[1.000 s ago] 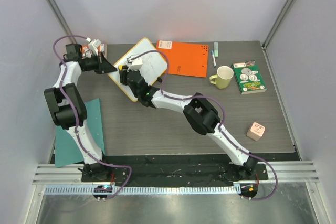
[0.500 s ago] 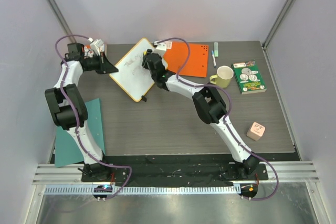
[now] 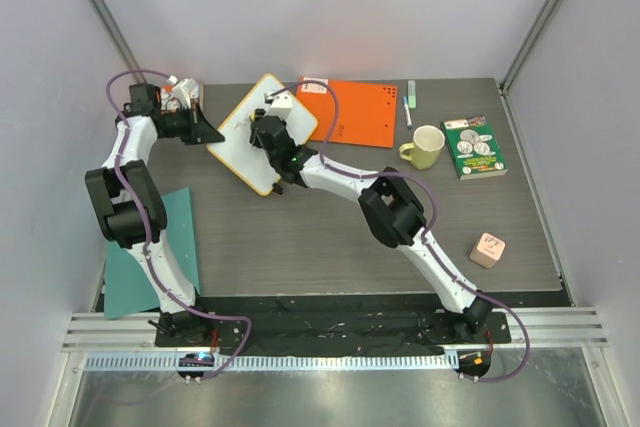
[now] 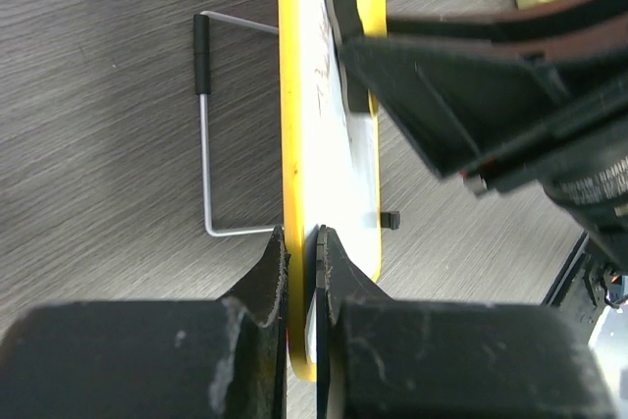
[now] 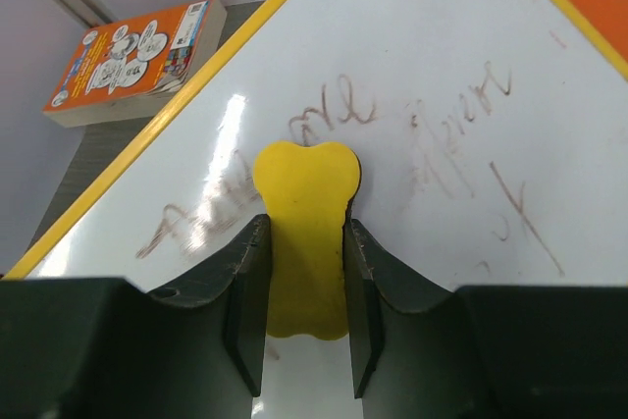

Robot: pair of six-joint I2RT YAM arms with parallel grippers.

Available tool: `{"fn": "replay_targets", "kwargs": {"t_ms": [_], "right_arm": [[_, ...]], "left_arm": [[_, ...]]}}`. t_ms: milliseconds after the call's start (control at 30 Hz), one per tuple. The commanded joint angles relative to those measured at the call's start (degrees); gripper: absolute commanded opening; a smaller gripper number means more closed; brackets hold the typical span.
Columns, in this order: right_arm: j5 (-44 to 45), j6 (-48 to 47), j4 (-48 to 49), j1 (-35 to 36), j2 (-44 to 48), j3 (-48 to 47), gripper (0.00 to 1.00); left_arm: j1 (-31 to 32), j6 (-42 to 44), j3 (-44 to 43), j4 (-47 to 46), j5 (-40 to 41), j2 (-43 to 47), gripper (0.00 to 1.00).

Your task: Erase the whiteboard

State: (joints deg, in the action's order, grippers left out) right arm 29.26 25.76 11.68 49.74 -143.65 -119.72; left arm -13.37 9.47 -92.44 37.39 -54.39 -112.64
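Toward the far-left corner of the tabletop (image 3: 300, 237), the whiteboard (image 3: 238, 152) sits turned corner-on like a diamond, just beside the orange sheet (image 3: 360, 112); whether it lies flat or is lifted a little on its wire stand (image 4: 204, 144) cannot be told. At the board's left edge the left gripper (image 4: 299, 242) is closed on the yellow rim (image 4: 292, 125), one finger on each face. The right gripper (image 5: 304, 226) is clamped around a yellow bone-shaped eraser (image 5: 304, 179), whose lower face seems to be pressed against the white surface near the middle. Smeared, faded brown strokes show on both sides of the eraser, so the wiping looks only partly done. The board appears thin, stiff and light, with a slick face, so it would probably skate or pivot on the tabletop under a sideways rub unless pinned. Its rim is the sensible place to take hold, since that gives the fingers an edge and leaves the writing uncovered. A firmer squeeze there should do no harm, though too much downward push on the eraser might tip the board about the clamped edge
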Motion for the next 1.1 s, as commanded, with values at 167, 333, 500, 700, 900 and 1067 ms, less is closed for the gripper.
{"fn": "replay_targets", "kwargs": {"t_ms": [167, 333, 500, 700, 900, 1067], "right_arm": [[-6.8, 4.7, -9.7, 4.1, -1.5, 4.8, 0.01], [-5.1, 6.0, -9.8, 0.3, -1.8, 3.4, 0.01], [-5.3, 5.4, -10.3, -2.6, -2.0, 1.3, 0.01], [-9.7, 4.0, -6.4, -0.5, 0.5, 7.8, 0.01], [-9.6, 3.3, -4.7, 3.3, 3.0, 13.6, 0.01], [-8.3, 3.9, -4.3, 4.4, 2.2, 13.5, 0.01]], "left_arm": [[3.0, 4.1, 0.4, -0.5, 1.4, 2.3, 0.0], [3.1, 3.9, 0.6, -0.6, 1.5, 3.0, 0.0], [3.1, 4.1, 0.1, 0.2, 1.3, 2.8, 0.0], [3.1, 4.0, 0.3, 0.4, 1.0, 2.4, 0.0], [3.2, 4.0, 0.7, 0.1, 1.4, 2.7, 0.0], [3.3, 3.6, 0.8, 0.1, 1.0, 3.1, 0.0]]}}
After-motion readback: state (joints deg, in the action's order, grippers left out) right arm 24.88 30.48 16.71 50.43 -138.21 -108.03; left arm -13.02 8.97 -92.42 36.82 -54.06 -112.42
